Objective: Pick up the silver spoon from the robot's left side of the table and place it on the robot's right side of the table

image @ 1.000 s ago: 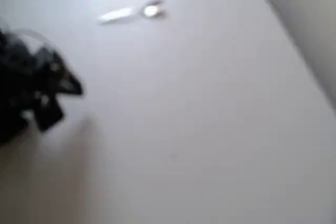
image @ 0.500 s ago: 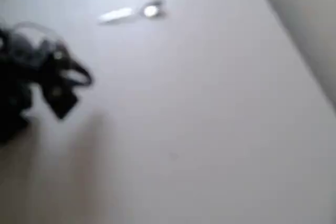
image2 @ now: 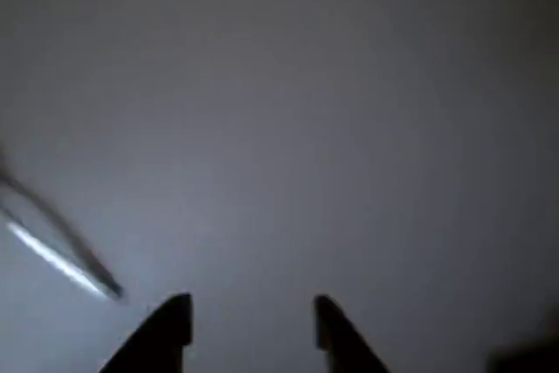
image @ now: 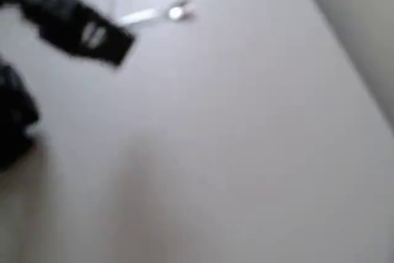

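Beside the gripper: the silver spoon (image: 161, 14) lies flat on the white tabletop (image: 246, 152), just past the black gripper (image: 120, 50) toward the upper right of the overhead view, close but apart.
Gripper: in the wrist view its two dark fingertips (image2: 175, 325) stand apart with bare tabletop between them; the gripper (image2: 249, 321) holds nothing.
Spoon in wrist view: a thin bright handle (image2: 61, 264) slants at the left, beside the left fingertip, not touching.
Focus: both views are blurred.
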Tool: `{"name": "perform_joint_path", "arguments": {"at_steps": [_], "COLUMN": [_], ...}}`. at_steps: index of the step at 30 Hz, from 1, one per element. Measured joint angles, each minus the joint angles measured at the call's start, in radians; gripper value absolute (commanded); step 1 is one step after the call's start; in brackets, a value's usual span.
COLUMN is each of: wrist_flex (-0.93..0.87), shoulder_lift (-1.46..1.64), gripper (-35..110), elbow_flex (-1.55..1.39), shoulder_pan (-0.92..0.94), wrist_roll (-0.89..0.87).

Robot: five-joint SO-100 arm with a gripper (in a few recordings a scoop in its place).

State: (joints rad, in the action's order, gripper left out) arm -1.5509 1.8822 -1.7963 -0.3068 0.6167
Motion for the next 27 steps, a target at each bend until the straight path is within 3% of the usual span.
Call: {"name": "perform_joint_path", "arguments": {"at_steps": [6,10,19,27], "wrist_flex": [-0.215,-0.262,-0.273,-0.273], "shoulder_lift": [-0.555,-0.81,-1.169,-1.264], "gripper": [23,23,24,24], "elbow_flex": [0.749,1.074,1.442,1.526], "shoulder_pan": [-0.187,-0.249,-0.279,-0.27], "wrist_roll": [0.064,0.08,0.08,0.114]}}
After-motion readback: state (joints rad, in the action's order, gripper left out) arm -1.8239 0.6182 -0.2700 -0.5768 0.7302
